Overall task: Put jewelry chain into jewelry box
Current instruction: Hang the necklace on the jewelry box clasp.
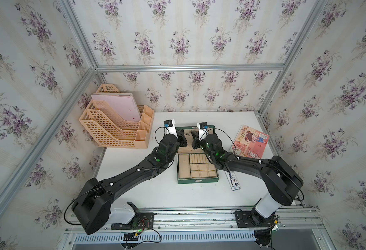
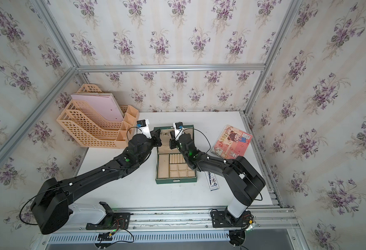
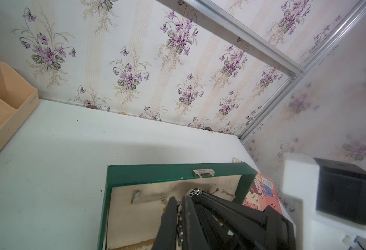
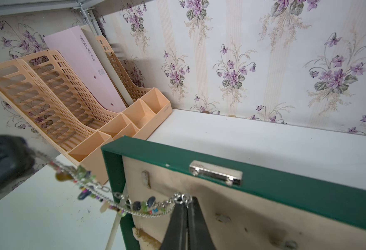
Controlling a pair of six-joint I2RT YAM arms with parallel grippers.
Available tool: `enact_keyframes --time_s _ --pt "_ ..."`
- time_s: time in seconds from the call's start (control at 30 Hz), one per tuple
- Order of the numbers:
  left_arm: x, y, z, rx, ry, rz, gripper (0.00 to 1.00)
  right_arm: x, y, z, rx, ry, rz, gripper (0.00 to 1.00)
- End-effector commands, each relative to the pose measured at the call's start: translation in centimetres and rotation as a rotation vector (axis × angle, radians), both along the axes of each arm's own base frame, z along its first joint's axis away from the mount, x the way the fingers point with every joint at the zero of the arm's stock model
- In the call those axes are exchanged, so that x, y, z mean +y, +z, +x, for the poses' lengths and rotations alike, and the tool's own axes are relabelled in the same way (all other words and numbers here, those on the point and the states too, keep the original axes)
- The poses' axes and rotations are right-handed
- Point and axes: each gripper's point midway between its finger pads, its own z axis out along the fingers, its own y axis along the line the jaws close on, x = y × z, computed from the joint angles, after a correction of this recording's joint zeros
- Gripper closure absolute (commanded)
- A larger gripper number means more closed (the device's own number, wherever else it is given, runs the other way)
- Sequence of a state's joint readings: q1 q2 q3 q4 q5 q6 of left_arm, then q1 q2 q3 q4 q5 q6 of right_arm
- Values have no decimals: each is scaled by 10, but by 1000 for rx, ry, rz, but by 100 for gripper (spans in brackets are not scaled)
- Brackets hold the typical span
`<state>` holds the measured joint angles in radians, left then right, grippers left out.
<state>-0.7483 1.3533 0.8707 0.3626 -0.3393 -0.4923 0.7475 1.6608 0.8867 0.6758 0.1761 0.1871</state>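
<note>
The right gripper (image 4: 187,205) is closed tight on the ringed end of a thin silvery jewelry chain (image 4: 134,205) strung with small green, blue and yellow beads. The left gripper (image 3: 178,203) is pinched shut on the other end, so the jewelry chain hangs in a shallow curve between the two, in the air just in front of the beige lining of the open lid. That lid belongs to a dark green rectangular jewelry box (image 1: 197,180) with a small silver metal clasp (image 4: 215,173); its divided compartments lie nearer the arm bases. On the white table (image 1: 156,190), a peach plastic lattice file organizer (image 4: 48,104) holds a pink folder (image 4: 87,65) printed "PRESSURE FILE". On the box's other side lies a pink cartoon notebook (image 1: 250,141) lettered "RABBIT".
</note>
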Motion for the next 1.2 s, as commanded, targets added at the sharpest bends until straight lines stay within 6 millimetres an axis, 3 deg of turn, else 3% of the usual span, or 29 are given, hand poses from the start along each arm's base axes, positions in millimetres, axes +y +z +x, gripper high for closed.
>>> enact_keyframes --time_s 0.0,0.2,0.57,0.93,1.17 --pt "0 11 3 -36 12 -16 100 3 13 2 -31 11 38 100" --pt "4 19 2 -52 22 -15 100 4 30 0 -70 26 58 100" --pt "7 24 1 -64 35 -22 100 7 37 0 -95 39 49 100" --pt "5 0 8 -19 49 15 100 0 1 5 -45 14 25 100" --pt "7 -3 10 -16 59 22 100 2 0 6 -42 26 42 100"
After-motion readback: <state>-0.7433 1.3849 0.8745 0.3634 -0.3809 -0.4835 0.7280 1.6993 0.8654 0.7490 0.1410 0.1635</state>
